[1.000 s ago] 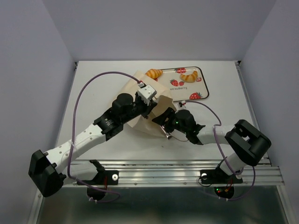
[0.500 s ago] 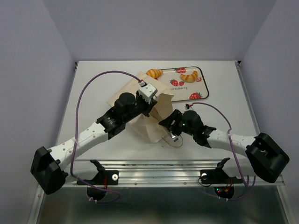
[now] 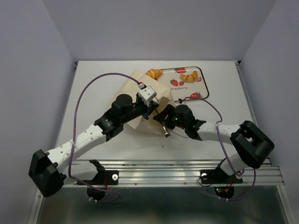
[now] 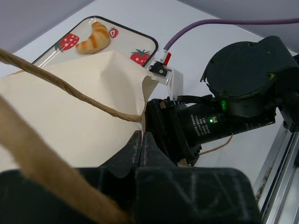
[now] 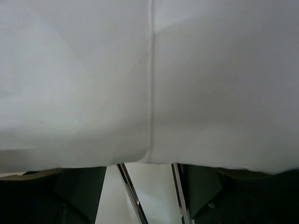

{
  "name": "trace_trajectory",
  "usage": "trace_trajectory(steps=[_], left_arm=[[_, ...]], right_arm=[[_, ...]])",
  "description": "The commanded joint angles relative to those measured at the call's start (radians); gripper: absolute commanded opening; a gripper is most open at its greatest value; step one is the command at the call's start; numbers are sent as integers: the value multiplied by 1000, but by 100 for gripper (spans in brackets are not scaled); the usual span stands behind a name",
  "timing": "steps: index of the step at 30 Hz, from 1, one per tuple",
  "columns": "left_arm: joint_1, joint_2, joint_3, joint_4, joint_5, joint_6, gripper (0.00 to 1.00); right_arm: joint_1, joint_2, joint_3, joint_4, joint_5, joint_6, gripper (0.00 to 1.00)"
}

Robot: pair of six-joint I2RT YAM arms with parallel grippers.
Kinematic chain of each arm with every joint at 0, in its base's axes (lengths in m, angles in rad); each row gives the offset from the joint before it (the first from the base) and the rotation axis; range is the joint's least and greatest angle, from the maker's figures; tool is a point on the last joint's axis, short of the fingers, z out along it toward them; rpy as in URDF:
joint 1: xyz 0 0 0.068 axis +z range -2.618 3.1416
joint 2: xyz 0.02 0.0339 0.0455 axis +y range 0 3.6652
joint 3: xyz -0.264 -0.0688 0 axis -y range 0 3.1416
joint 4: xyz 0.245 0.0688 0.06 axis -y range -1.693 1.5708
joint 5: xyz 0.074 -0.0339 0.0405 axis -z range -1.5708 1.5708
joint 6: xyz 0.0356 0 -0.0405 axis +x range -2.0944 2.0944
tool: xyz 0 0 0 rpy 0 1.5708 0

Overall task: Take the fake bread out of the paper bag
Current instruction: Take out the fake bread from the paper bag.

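1. Tan kraft paper is pinched in the left gripper [image 4: 141, 142]: its jaws are closed tight on the rim of the paper bag [image 4: 84, 130], just beside a string handle [image 4: 70, 91].
2. The right gripper [image 3: 160, 115] presses into the bag from the opposite side. Its jaws are more than half open, but whether they are opening, closing or still cannot be told.
3. The bag stands on the white table [image 3: 93, 74], held up by its rim, and its far corner meets the strawberry tray [image 3: 203, 88].
4. A croissant [image 3: 153, 73] lies at the tray's bag end, and a second croissant [image 3: 188, 76] lies near its middle.

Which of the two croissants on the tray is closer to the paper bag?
The left croissant, at the tray's left end right beside the paper bag. The other croissant lies mid-tray, well clear of it.
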Motion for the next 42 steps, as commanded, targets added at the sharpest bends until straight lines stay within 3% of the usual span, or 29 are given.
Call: trace_trajectory(steps=[1,12,15,20,27,31,37,42], left_arm=[[-2,-51,4,89,94,-15,0],[-2,-66,2,57,185,9,0],[-2,-66,5,57,168,11,0],[-2,-66,5,57,124,0,0],[-1,-22,14,61,-298,-114,0],[1,27,51,47,-444,-172,0],[6,104,129,-18,-586,-227,0],[35,197,264,-170,-822,-319,0]], right_arm=[[-8,45,70,177,24,-44,65],[-8,128,92,384,-120,-105,61],[-8,155,113,390,-139,-112,54],[-8,160,93,396,-105,-95,26],[-8,21,46,295,-122,-199,10],[-8,-110,-14,188,-117,-268,1],[-8,-358,-82,-22,-155,-381,1],[-8,-541,-4,-266,-207,-503,1]])
